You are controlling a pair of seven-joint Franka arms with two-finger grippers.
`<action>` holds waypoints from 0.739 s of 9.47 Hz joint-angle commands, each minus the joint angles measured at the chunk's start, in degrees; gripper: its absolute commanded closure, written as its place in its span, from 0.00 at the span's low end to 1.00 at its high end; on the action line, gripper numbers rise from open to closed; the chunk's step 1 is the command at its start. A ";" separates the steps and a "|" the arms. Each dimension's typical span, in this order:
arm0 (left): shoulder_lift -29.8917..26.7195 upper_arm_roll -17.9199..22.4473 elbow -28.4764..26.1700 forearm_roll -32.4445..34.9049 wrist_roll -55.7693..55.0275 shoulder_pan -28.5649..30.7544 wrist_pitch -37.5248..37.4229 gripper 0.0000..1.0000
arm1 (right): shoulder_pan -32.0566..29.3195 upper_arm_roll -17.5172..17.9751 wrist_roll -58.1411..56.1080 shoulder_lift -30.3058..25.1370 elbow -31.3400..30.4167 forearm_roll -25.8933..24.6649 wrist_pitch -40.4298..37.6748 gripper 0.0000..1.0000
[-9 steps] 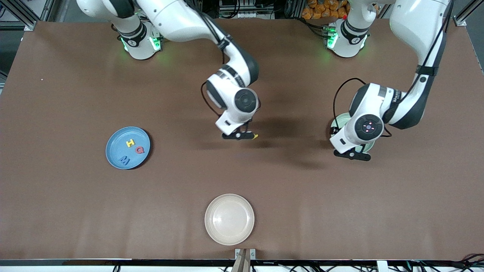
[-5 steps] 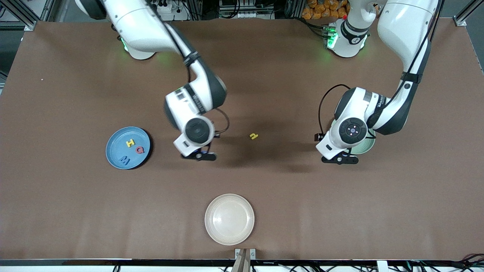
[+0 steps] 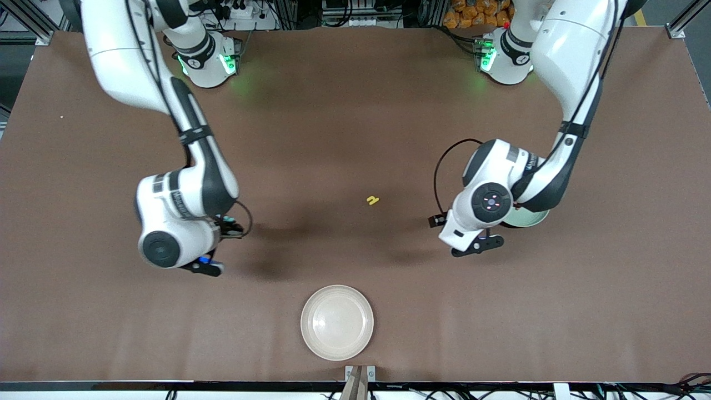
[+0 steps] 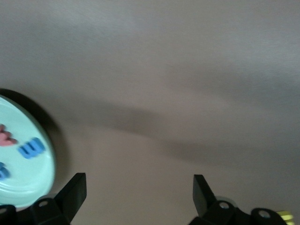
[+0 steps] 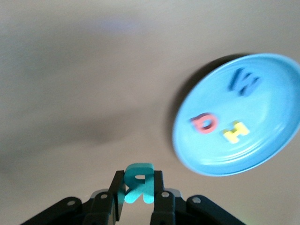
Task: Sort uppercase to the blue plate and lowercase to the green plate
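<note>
My right gripper point(image 5: 138, 188) is shut on the teal-green uppercase R point(image 5: 138, 183) and hangs over the table just beside the blue plate point(image 5: 262, 145). In that plate lie the blue M point(image 5: 243, 82), red Q point(image 5: 204, 123) and yellow H point(image 5: 235, 131). The right arm hides the plate in the front view, where its gripper point(image 3: 206, 269) shows. My left gripper point(image 3: 477, 244) point(image 4: 138, 183) is open and empty over bare table beside the green plate point(image 3: 527, 219) point(image 4: 28, 178). That plate holds a red w point(image 4: 5, 136) and a blue m point(image 4: 32, 147). A small yellow lowercase letter point(image 3: 372, 200) lies on the table mid-way.
A cream plate point(image 3: 337, 322) with nothing in it sits near the table's front edge, nearer to the front camera than the yellow letter. Brown tabletop spreads between the plates.
The right arm swung from above the yellow letter at mid-table toward the blue plate, carrying the R. The left gripper moved off the green plate toward the table's middle.
</note>
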 commanded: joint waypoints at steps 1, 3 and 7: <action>2.12 0.35 2.46 -2.37 -6.75 -3.95 0.89 0.00 | -3.94 0.15 -5.68 -0.80 -0.54 -2.27 -0.95 1.00; 3.26 0.35 2.46 -2.65 -14.56 -8.08 3.79 0.00 | -5.28 -0.03 -6.15 -0.53 -0.72 -3.06 -0.95 1.00; 5.81 0.61 1.41 -2.12 -26.08 -15.20 13.27 0.00 | -9.76 -0.03 -6.85 1.30 -2.47 -4.91 -1.04 1.00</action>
